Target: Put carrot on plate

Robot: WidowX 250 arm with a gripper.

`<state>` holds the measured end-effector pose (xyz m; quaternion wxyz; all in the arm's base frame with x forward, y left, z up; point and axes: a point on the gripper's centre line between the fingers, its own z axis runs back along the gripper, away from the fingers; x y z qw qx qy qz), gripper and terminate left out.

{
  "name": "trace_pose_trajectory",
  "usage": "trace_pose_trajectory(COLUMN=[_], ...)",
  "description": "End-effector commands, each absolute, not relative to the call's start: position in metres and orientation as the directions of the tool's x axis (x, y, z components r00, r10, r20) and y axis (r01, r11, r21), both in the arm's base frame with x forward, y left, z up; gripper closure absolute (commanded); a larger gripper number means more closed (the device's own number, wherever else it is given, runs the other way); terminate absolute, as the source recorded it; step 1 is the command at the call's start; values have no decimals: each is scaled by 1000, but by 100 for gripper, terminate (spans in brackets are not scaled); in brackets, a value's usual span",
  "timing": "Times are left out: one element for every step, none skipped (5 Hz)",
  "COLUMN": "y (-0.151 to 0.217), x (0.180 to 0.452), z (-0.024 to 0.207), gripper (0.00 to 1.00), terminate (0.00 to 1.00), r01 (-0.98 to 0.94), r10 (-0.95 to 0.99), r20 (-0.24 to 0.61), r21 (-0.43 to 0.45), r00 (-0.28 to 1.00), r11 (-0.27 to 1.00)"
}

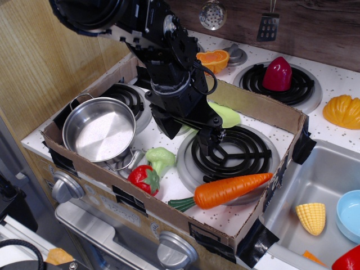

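Note:
The carrot (232, 189) is long, glossy orange with a dark green stem end. It lies on the front rim of the right burner (236, 152), stem pointing left. The plate (226, 116) is pale lime-green and lies behind that burner, mostly hidden by the arm. My black gripper (212, 140) points down over the burner's left side, between the plate and the carrot, above and behind the carrot. Its fingers are wide apart and hold nothing.
A cardboard wall (264, 107) rings the stovetop. Inside are a steel pot (100, 128) at the left, a red strawberry (144, 179) and a lumpy green vegetable (160, 158). An orange half-fruit (214, 58) sits behind the wall. The sink (315, 185) at the right holds a blue bowl (350, 214) and corn (311, 217).

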<state>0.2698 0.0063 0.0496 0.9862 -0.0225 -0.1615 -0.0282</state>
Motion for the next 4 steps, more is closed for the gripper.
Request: trace_pose_trajectory(y=[6, -3, -18, -32], x=[270, 265, 260, 248], z=[50, 72, 92, 91], gripper=[0, 0, 0, 0], terminate=[0, 0, 0, 0], r01=[63, 161, 205, 257], r10=[-48, -161, -213, -255], r20=[320, 385, 384, 415], r21=[-35, 33, 62, 53], r00=[946, 909, 898, 873], r11=[997, 986, 977, 965])
